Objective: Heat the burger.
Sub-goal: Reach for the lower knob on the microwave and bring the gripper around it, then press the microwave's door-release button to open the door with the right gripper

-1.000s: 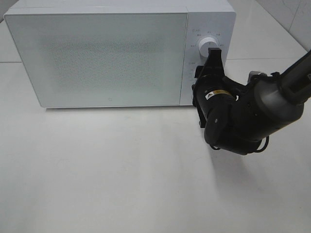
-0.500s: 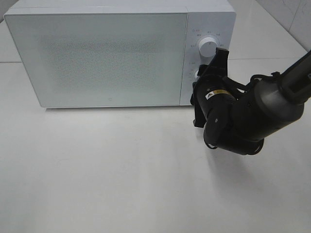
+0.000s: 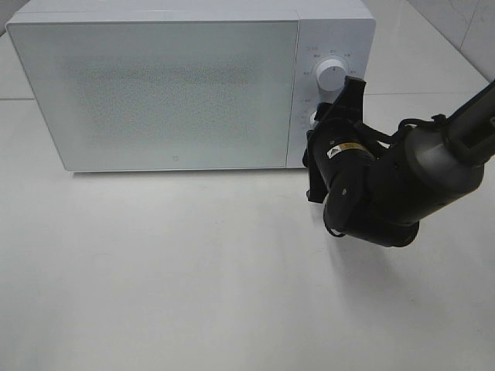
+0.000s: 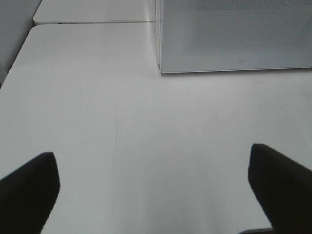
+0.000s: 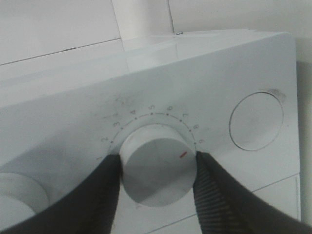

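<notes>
The burger is out of sight, presumably behind the shut door (image 3: 155, 93) of the microwave (image 3: 332, 31). The right claw (image 5: 157, 165) is clamped on the numbered dial (image 5: 156, 151), so loading seems done and the timing and heating remain. The left claw (image 4: 153, 190) gapes wide above the bench (image 4: 97, 97).

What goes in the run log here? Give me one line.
right fingers: closed on lower dial | left fingers: open, over table | microwave door: shut | burger: not in view
</notes>
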Robot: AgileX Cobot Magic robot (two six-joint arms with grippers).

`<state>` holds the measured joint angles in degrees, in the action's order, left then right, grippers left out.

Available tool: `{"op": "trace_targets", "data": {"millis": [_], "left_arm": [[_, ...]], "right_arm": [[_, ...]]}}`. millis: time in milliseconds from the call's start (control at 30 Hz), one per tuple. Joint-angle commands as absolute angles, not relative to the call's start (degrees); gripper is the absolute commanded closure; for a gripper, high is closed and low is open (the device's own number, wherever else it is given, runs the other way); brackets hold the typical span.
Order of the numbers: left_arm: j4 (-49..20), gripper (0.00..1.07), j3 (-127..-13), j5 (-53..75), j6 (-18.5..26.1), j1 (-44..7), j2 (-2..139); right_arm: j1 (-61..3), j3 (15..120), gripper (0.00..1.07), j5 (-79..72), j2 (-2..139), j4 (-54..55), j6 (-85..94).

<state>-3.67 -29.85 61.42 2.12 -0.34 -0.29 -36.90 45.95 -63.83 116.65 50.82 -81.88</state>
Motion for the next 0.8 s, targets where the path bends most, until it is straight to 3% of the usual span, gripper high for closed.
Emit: {"op": "trace_targets", "data": {"millis": [33, 67, 133, 167, 233, 267, 367, 800], "left_arm": [[-3.7, 0.09, -29.6, 61.5, 1.9, -0.2, -1.2], [-3.7, 0.09, -29.6, 61.5, 1.9, -0.2, -1.2], [-3.7, 0.09, -29.6, 61.5, 1.9, -0.2, -1.2], [-3.7, 0.09, -29.6, 61.5, 1.9, -0.2, -1.2], [-3.7, 0.09, -29.6, 61.5, 1.9, -0.2, -1.2], [-3.7, 0.09, -29.6, 61.5, 1.9, -0.2, -1.2], [-3.7, 0.09, -29.6, 61.5, 1.9, -0.2, -1.2], [-3.7, 0.09, -29.6, 61.5, 1.9, -0.2, -1.2]], "right_arm": [[-36.0, 47.0, 0.89, -80.4, 115.0, 52.2, -81.5], [-36.0, 47.0, 0.8, -80.4, 115.0, 52.3, -81.1], [-36.0, 47.0, 0.76, -80.3, 115.0, 52.3, -80.7], [-36.0, 47.0, 0.66, -80.3, 115.0, 52.8, -79.7], [-36.0, 47.0, 0.62, -80.3, 115.0, 53.2, -79.0], [-36.0, 47.0, 0.53, -80.2, 115.0, 53.5, -77.1], [-36.0, 47.0, 0.44, -79.5, 115.0, 53.5, -74.0], [-36.9, 41.5, 0.39, -68.0, 114.5, 47.2, -69.4]]}}
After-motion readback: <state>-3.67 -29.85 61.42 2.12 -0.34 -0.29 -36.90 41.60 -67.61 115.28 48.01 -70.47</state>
